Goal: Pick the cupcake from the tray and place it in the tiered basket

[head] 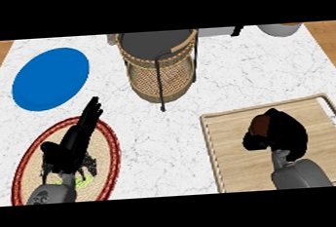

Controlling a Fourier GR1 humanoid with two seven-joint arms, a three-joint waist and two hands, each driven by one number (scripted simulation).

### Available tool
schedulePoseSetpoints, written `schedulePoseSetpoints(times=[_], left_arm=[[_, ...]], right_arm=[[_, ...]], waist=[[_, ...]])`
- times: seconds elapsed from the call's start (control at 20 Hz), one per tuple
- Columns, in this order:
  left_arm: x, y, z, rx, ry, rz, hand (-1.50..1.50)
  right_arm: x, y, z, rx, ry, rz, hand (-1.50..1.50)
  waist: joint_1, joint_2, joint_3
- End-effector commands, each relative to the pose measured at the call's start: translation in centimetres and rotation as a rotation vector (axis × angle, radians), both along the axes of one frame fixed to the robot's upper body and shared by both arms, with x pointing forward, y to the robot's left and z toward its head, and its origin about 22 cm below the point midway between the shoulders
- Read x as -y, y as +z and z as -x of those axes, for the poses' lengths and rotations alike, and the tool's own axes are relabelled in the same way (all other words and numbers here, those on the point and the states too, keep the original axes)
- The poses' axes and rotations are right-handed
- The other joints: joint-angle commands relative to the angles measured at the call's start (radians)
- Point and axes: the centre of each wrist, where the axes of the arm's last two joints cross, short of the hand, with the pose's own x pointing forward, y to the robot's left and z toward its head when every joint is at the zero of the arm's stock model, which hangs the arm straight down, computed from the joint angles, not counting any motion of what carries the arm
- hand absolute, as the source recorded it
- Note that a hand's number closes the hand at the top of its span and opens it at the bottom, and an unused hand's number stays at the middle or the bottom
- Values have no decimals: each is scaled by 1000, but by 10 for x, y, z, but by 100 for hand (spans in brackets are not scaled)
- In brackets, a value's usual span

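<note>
Right hand closed around the cupcake on the tray; no writing shows.

Left hand rests with straight fingers pointing up over a red-rimmed woven mat, below a blue plate. The basket stands mid-tabletop. Right hand curls round the brown cupcake, which peeks out at its left, over the wooden tray.

— How's the light?
— Even and bright across the counter; the marble reads nearly white, without glare.
— Shadows?
— None stand out. The dark patch under the left hand is part of the mat's picture.
— Anything hard to read?
— Both black hands; their surfaces merge into dark shapes.
</note>
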Motion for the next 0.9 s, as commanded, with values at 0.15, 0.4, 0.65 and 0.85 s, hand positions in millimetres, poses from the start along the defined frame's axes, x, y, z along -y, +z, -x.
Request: schedulePoseSetpoints(times=[0.15, 0.4, 0.65, 0.85], left_arm=[[-6, 4, -6, 10, 9, -5, 0], [-4, 3, -1, 5, -21, -3, 0], [2, 10, -9, 0, -38, -12, 0], [11, 5, -8, 11, -61, 8, 0]], right_arm=[[-50, 16, 79, 116, -193, 53, 150], [-80, 78, 87, 468, -181, -184, 150], [-103, 128, 113, 651, -137, -84, 150], [-114, 164, 104, 698, -106, -52, 150]], waist=[[-19, 8, 7], [12, 11, 10], [31, 17, 9], [51, 24, 9]])
